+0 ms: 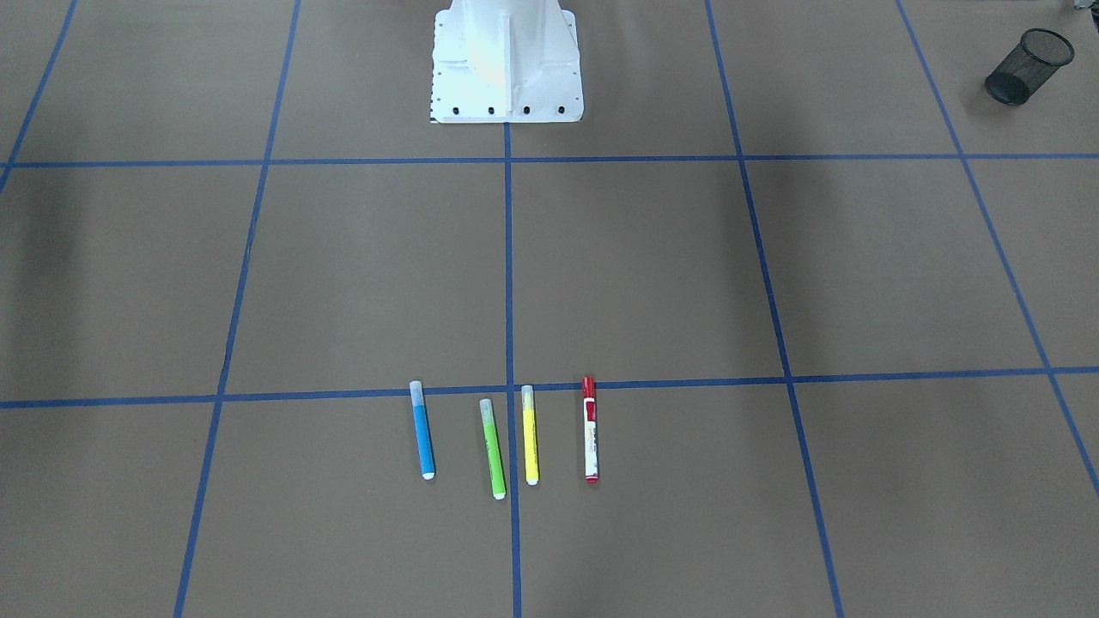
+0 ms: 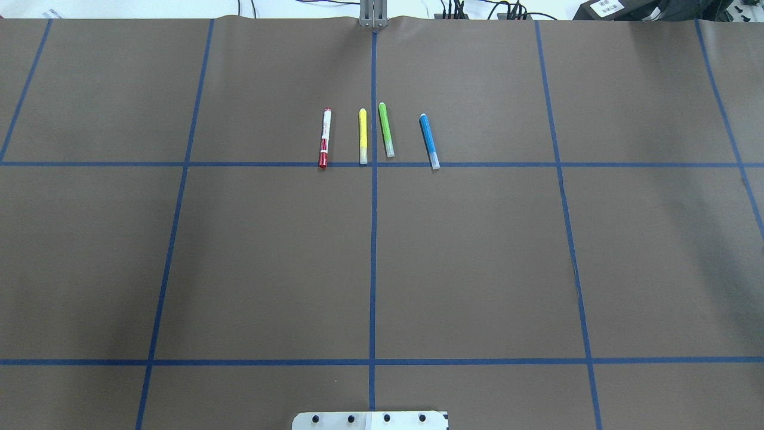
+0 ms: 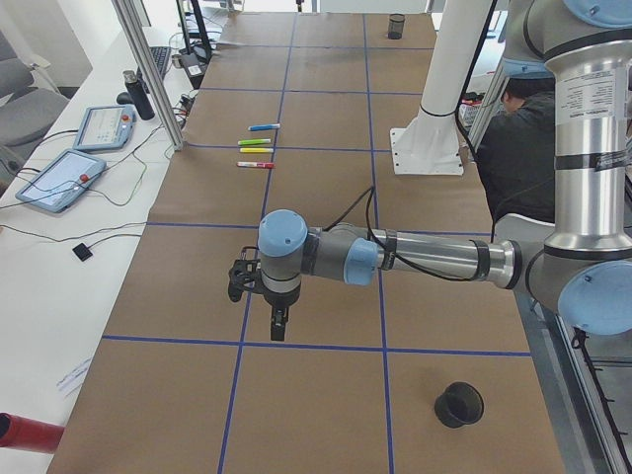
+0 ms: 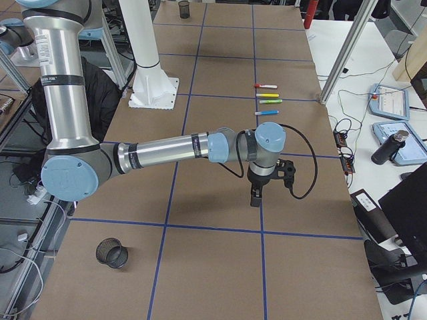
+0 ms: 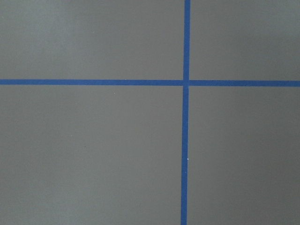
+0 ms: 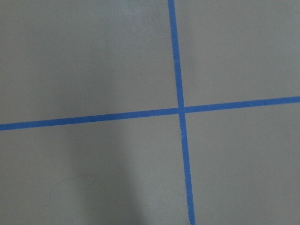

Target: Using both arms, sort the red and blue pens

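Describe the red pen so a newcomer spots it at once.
On the brown table, a row of pens straddles the centre tape line. The red pen ends the row on the robot's left, beside the yellow pen: the only white barrel, with a red cap.

Brown counter point(image 1: 652, 275) under a blue tape grid point(image 1: 508, 257), red-and-white marker point(image 1: 590, 429), blue marker point(image 1: 423, 431) with pale cap, green marker point(image 1: 492, 448), yellow marker point(image 1: 530, 434), black mesh cup point(image 1: 1029, 66), my left arm point(image 3: 434, 259) silver-grey with light blue joint caps

brown table cover point(image 2: 268, 257), blue tape grid point(image 2: 373, 269), white side bench point(image 3: 59, 286).
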Action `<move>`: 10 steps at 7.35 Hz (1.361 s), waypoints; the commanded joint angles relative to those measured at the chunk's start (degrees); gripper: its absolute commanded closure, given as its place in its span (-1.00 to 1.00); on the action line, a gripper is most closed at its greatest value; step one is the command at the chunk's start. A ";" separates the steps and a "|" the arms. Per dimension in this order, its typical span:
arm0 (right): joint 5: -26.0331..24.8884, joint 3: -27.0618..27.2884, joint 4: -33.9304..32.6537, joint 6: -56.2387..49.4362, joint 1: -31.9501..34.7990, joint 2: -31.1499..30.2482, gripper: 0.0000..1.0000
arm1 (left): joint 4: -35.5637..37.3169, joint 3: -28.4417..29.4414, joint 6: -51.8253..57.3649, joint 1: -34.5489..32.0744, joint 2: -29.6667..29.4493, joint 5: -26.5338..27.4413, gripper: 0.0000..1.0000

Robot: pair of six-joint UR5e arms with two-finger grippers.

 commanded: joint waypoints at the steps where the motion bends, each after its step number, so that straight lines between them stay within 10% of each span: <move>1: -0.38 -1.36 -0.92 0.78 -6.73 5.93 -1.00 | 1.84 3.89 -0.22 4.65 -10.45 -0.46 -1.00; 5: -0.90 -7.25 -1.19 -0.71 -17.28 17.81 -1.00 | 13.54 9.59 -11.31 19.82 -33.29 -0.20 -1.00; 10: -0.83 -6.03 -0.49 7.02 -18.82 18.80 -1.00 | -2.61 36.57 -34.38 34.52 -53.81 3.65 -1.00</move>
